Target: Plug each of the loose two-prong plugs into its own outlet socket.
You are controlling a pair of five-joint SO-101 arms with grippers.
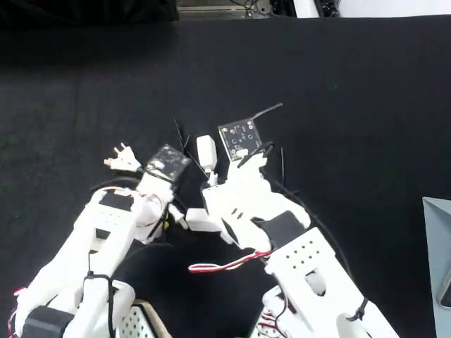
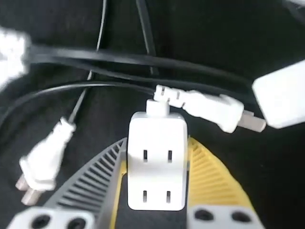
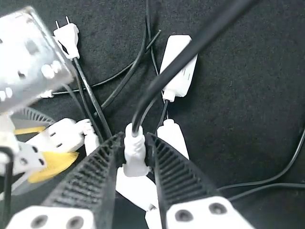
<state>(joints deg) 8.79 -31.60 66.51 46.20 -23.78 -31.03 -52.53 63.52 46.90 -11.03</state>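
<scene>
My left gripper (image 2: 157,143) is shut on a white outlet socket (image 2: 157,167) with two pairs of slots, held between a grey and a yellow finger. Just beyond the socket lies a loose white plug (image 2: 212,109), prongs pointing away to the side. Another loose two-prong plug (image 2: 43,160) lies on the black cloth, also seen as the plug (image 1: 123,158). My right gripper (image 3: 135,138) is shut on a white plug (image 3: 135,152) with a black cable rising from it. Both grippers (image 1: 161,189) (image 1: 236,169) sit close together mid-table.
A white oblong adapter (image 3: 178,67) (image 1: 206,151) lies just past the grippers. Black cables (image 2: 143,59) cross the cloth between the plugs. The left arm's socket (image 3: 57,136) sits close beside my right fingers. A grey object (image 1: 438,253) is at the table's right edge.
</scene>
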